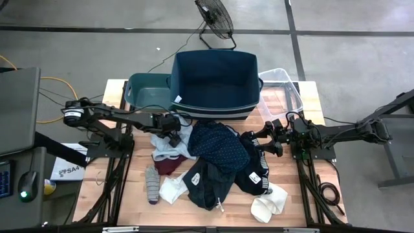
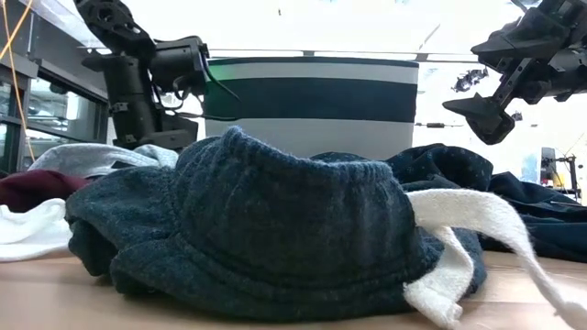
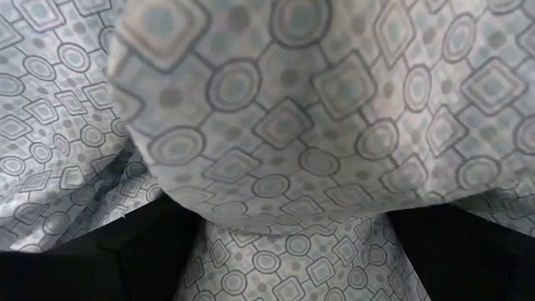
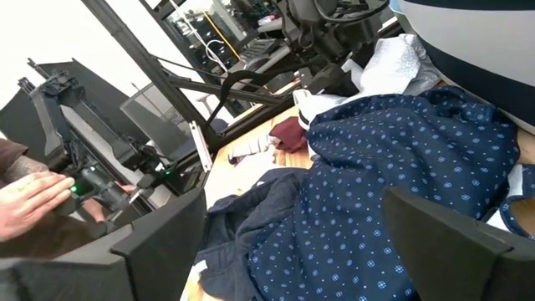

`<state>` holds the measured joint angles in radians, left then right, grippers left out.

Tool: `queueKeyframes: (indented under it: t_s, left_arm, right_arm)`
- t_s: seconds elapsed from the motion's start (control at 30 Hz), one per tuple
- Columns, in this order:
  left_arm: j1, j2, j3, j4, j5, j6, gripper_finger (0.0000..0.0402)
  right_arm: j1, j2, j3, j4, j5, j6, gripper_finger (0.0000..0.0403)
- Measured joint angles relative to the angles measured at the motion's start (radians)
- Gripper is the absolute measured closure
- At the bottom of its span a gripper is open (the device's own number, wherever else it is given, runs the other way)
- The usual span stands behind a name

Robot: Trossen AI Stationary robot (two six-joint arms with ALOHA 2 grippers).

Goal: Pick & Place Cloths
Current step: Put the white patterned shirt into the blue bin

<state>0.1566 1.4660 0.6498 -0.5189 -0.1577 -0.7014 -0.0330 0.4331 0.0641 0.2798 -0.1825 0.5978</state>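
Observation:
A heap of cloths lies on the wooden table in front of the bins: navy dotted (image 1: 220,145), pale blue-white patterned (image 1: 167,147), maroon (image 1: 168,166), black with white tags (image 1: 255,175), a grey sock (image 1: 152,184) and white socks (image 1: 268,206). My left gripper (image 1: 174,133) is open and down in the pale patterned cloth (image 3: 276,109), which fills its wrist view. My right gripper (image 1: 262,139) is open and hangs in the air (image 2: 486,115) at the right side of the heap, touching nothing. Its fingers point toward the navy dotted garment (image 4: 393,167). My left gripper (image 3: 292,242) has its open fingers (image 3: 125,251) sunk into the pale blue-white cloth from above. A rounded bulge of the cloth (image 3: 284,167) stands between them. The cloth rests on the table and on the heap; one layer or several, I cannot tell.
A navy bin (image 1: 217,81), a teal bin (image 1: 145,90) and a clear bin (image 1: 284,84) stand along the far edge. Bare wood (image 1: 116,194) shows at the near left. A fan (image 1: 217,19) stands beyond the table. A person's hand (image 4: 33,196) shows beyond the table's near edge.

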Motion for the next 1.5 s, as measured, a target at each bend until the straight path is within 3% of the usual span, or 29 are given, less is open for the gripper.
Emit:
queueKeyframes:
  t_s: [0.2,0.33,1.07,1.27,1.5]
  left_arm:
    - [0.0,0.004,-0.001,0.0,0.003,-0.041,0.0027]
    - [0.0,0.005,-0.001,-0.008,0.014,-0.064,0.0052]
    - [-0.003,0.007,-0.004,0.0,0.057,-0.096,0.033]
    - [-0.013,0.005,-0.004,0.0,0.075,-0.087,0.033]
    - [-0.013,-0.082,0.039,-0.078,0.153,-0.048,0.0331]
  right_arm:
    - [0.0,0.0,0.0,0.0,0.0,0.0,0.005]
    - [0.0,0.0,0.0,0.0,0.0,0.0,0.005]
    - [0.0,0.0,0.0,0.0,0.0,0.0,0.005]
    - [0.0,0.0,0.0,0.0,0.0,0.0,0.005]
    - [0.0,0.0,0.0,0.0,0.0,0.0,0.005]
